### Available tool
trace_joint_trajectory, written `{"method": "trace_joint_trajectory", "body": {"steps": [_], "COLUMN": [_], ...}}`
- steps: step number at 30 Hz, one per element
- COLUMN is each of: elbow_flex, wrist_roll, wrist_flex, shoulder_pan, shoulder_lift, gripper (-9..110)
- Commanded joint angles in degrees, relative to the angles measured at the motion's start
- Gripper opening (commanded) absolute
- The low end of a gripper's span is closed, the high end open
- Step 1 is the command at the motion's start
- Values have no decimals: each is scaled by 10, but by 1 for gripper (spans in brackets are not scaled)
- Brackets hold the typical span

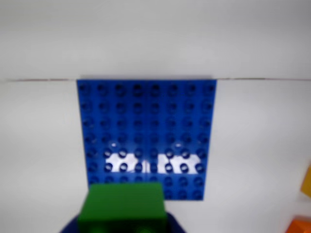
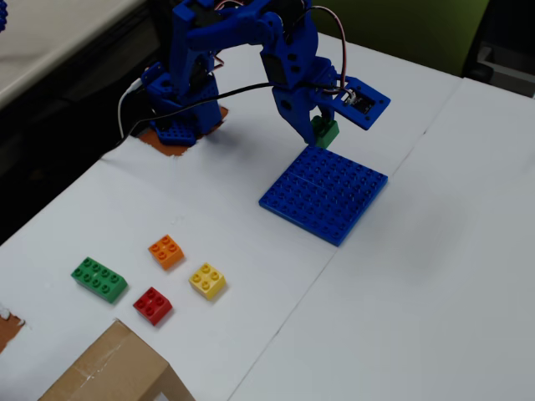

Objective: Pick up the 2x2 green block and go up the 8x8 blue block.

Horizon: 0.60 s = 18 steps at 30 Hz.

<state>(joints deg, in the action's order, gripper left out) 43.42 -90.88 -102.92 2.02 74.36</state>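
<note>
I have the 2x2 green block (image 2: 325,131) clamped in the hand (image 2: 321,134), hanging just above the near-arm edge of the 8x8 blue block (image 2: 326,194), which lies flat on the white surface (image 2: 418,276). In the wrist view the green brick (image 1: 122,206) fills the bottom of the frame with the blue plate (image 1: 146,138) spread out ahead of it, so I judge I am at the plate's edge, not yet over its middle.

The brick looks like hard, light plastic: stiff, nothing to crush, but smooth-sided, so it could slip or twist if my grip is shallow. The fingers hold it by two opposite flat walls, the sensible place, leaving the studs and underside free. I cannot tell how squarely it sits.

The plate is thin and light too; pressing down off-centre could tip or slide it. The orange (image 2: 166,251), yellow (image 2: 207,281) and red (image 2: 153,305) bricks and the longer green brick (image 2: 99,279) sit well apart.
</note>
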Motion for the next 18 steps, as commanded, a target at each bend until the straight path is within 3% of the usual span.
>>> {"method": "trace_joint_trajectory", "body": {"steps": [1,18], "elbow_flex": [-25,-25], "wrist_roll": [-4,-9], "wrist_flex": [-12,-12], "shoulder_pan": [-4,-5], "shoulder_lift": [4,1], "gripper": [0,0]}}
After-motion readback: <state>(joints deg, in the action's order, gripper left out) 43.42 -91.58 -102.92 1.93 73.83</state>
